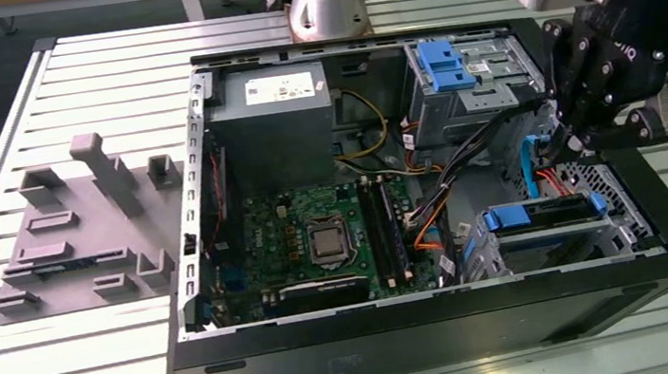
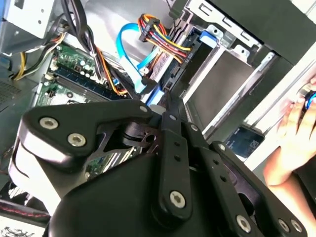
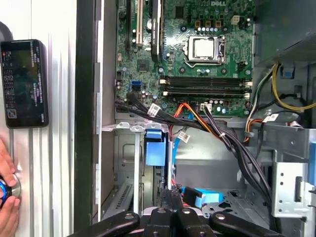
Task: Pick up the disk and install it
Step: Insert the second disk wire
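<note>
My black gripper [image 1: 563,151] hangs inside the open computer case [image 1: 453,325], at the exterior view's right, between the two drive cages. Its fingers [image 2: 170,133] are pressed together, shut, with nothing visible between them. In the first wrist view the gripper [image 3: 173,195] points down beside a blue plastic piece [image 3: 202,196]; I cannot tell whether that piece belongs to the disk. The disk's silver body is hidden. A blue flat cable [image 2: 129,47] loops just past the gripper [image 2: 165,96].
Inside the case are a grey power supply [image 1: 268,118], a green motherboard [image 1: 315,242], cable bundles [image 3: 197,118] and two silver cages with blue brackets [image 1: 448,68] [image 1: 542,217]. A grey fixture plate [image 1: 78,228] lies on the slatted table. A phone [image 3: 24,81] and a person's hand [image 2: 296,133] are outside the case wall.
</note>
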Available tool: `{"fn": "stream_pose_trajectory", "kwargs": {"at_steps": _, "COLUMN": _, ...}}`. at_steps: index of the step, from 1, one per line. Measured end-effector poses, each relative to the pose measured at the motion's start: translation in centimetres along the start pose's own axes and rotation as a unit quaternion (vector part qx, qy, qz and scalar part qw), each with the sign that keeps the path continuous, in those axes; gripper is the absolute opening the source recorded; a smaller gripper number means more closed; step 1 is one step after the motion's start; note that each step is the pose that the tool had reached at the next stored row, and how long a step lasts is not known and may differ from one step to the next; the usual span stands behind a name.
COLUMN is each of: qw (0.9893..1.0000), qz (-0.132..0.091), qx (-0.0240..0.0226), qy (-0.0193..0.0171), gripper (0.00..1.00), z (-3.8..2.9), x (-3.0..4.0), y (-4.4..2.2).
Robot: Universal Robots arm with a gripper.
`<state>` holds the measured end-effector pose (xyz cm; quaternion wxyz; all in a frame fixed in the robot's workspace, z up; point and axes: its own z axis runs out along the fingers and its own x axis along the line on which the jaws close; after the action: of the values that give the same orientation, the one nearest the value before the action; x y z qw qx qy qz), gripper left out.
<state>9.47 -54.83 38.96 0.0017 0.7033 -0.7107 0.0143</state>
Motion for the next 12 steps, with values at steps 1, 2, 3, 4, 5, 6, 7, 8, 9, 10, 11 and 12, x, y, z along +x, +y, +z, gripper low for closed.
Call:
{"fn": "stream_pose_trajectory", "kwargs": {"at_steps": 1, "qw": 1.0, "qz": 0.0, "qx": 0.0, "qy": 0.0, "gripper": 0.11, "z": -0.16, "x": -0.03, "y": 0.0}}
{"fn": "stream_pose_trajectory", "kwargs": {"at_steps": 2, "qw": 1.0, "qz": 0.0, "qx": 0.0, "qy": 0.0, "gripper": 0.11, "z": -0.19, "x": -0.03, "y": 0.0}}
{"fn": "stream_pose_trajectory", "kwargs": {"at_steps": 3, "qw": 1.0, "qz": 0.0, "qx": 0.0, "qy": -0.0001, "gripper": 0.11, "z": -0.19, "x": -0.04, "y": 0.0}}
{"fn": "stream_pose_trajectory", "kwargs": {"at_steps": 4, "qw": 1.0, "qz": 0.0, "qx": 0.0, "qy": -0.0001, "gripper": 0.11, "z": -0.19, "x": -0.04, "y": 0.01}}
{"fn": "stream_pose_trajectory", "kwargs": {"at_steps": 5, "qw": 1.0, "qz": 0.0, "qx": 0.0, "qy": -0.0001, "gripper": 0.11, "z": -0.19, "x": -0.03, "y": 0.06}}
{"fn": "stream_pose_trajectory", "kwargs": {"at_steps": 6, "qw": 1.0, "qz": 0.0, "qx": 0.0, "qy": -0.0001, "gripper": 0.11, "z": -0.19, "x": -0.03, "y": 0.11}}
{"fn": "stream_pose_trajectory", "kwargs": {"at_steps": 7, "qw": 1.0, "qz": 0.0, "qx": 0.0, "qy": -0.0001, "gripper": 0.11, "z": -0.2, "x": -0.04, "y": 0.18}}
{"fn": "stream_pose_trajectory", "kwargs": {"at_steps": 8, "qw": 1.0, "qz": 0.0, "qx": 0.0, "qy": -0.0001, "gripper": 0.11, "z": -0.21, "x": -0.07, "y": 0.25}}
{"fn": "stream_pose_trajectory", "kwargs": {"at_steps": 9, "qw": 1.0, "qz": 0.0, "qx": 0.0, "qy": -0.0001, "gripper": 0.11, "z": -0.21, "x": -0.11, "y": 0.28}}
{"fn": "stream_pose_trajectory", "kwargs": {"at_steps": 10, "qw": 1.0, "qz": 0.0, "qx": 0.0, "qy": -0.0001, "gripper": 0.11, "z": -0.2, "x": -0.19, "y": 0.27}}
{"fn": "stream_pose_trajectory", "kwargs": {"at_steps": 11, "qw": 1.0, "qz": 0.0, "qx": 0.0, "qy": -0.0001, "gripper": 0.11, "z": -0.21, "x": -0.33, "y": 0.28}}
{"fn": "stream_pose_trajectory", "kwargs": {"at_steps": 12, "qw": 1.0, "qz": 0.0, "qx": 0.0, "qy": -0.0001, "gripper": 0.11, "z": -0.21, "x": -0.55, "y": 0.29}}
